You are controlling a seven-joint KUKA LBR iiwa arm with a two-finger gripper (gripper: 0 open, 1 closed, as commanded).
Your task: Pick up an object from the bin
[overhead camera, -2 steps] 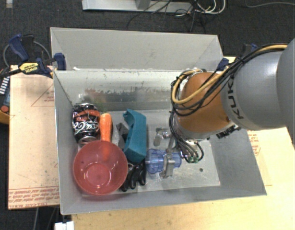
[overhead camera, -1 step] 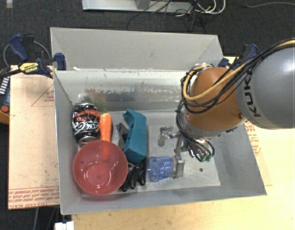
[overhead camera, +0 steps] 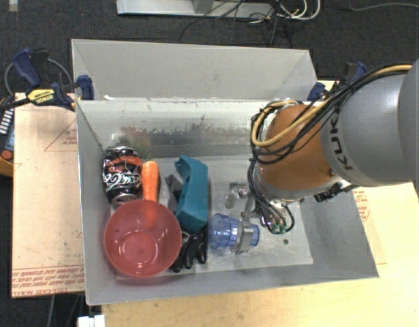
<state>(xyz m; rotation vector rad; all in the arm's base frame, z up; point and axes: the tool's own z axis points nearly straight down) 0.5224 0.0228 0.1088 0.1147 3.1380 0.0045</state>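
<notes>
Camera view: arm dips beside blue cup

The gripper (overhead camera: pixel 246 225) hangs low to the right of the red bowl (overhead camera: pixel 142 240), just beside a clear blue plastic cup (overhead camera: pixel 225 232) lying on its side between the two. Whether its jaws are spread or pinching cannot be told.

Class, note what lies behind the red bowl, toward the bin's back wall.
A dark dented soda can and an orange carrot lie side by side behind the red bowl. The bowl's rim covers their near ends.
</notes>
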